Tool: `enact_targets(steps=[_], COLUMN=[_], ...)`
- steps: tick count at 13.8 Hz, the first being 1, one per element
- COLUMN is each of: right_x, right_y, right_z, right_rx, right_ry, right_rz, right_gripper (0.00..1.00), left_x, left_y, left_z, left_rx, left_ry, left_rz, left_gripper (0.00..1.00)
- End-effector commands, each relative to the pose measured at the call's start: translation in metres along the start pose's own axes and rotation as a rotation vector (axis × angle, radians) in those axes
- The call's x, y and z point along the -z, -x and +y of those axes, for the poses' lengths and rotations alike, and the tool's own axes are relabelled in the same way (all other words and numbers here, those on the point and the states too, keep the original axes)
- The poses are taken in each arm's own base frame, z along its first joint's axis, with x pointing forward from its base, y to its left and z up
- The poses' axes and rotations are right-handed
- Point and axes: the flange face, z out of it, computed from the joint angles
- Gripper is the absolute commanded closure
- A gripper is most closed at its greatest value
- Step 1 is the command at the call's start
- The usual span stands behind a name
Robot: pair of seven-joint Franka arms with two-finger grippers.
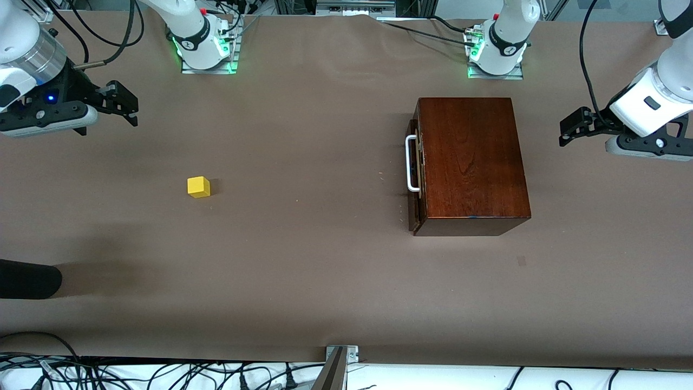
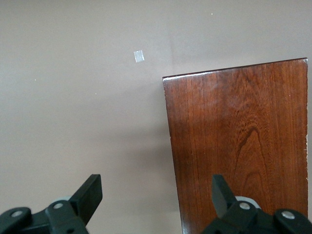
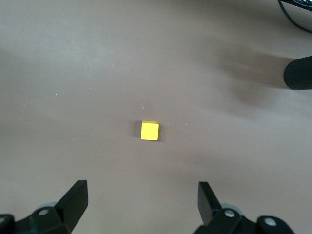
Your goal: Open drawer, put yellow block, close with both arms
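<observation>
One box (image 1: 472,162), drawer (image 1: 414,179) closed; one yellow block (image 1: 198,187); left gripper (image 1: 567,130), right gripper (image 1: 127,105) fingers released

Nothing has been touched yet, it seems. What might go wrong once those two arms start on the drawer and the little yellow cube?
The drawer is shut and its handle is a thin loop, so the open left gripper, now up beside the box, could miss or slip off it. Pulling might drag the whole box. The block is small; the open right gripper could nudge it aside.
</observation>
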Motion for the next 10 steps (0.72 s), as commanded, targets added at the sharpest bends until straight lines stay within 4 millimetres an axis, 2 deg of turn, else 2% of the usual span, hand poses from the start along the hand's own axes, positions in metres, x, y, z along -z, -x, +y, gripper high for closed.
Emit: enact_targets(steps=[1, 8, 10], right_x=[0.0049, 0.0050, 0.0051], right_y=[-0.0002, -0.0004, -0.0005], right_z=[0.0010, -0.0017, -0.0008], right_rx=[-0.013, -0.010, -0.011], right_ry=[-0.005, -0.006, -0.006], right_rz=[0.006, 0.007, 0.008], right_gripper=[0.00, 0.00, 0.00], left_x=[0.0066, 0.0011, -0.0027], left_y=[-0.0022, -0.0043, -0.0007], left_z=[-0.0014, -0.0023, 0.0063], left_rx=[0.007, 0.007, -0.005], left_ry=[0.018, 0.013, 0.013], left_rz=[0.000, -0.015, -0.055], left_gripper=[0.00, 0.00, 0.00])
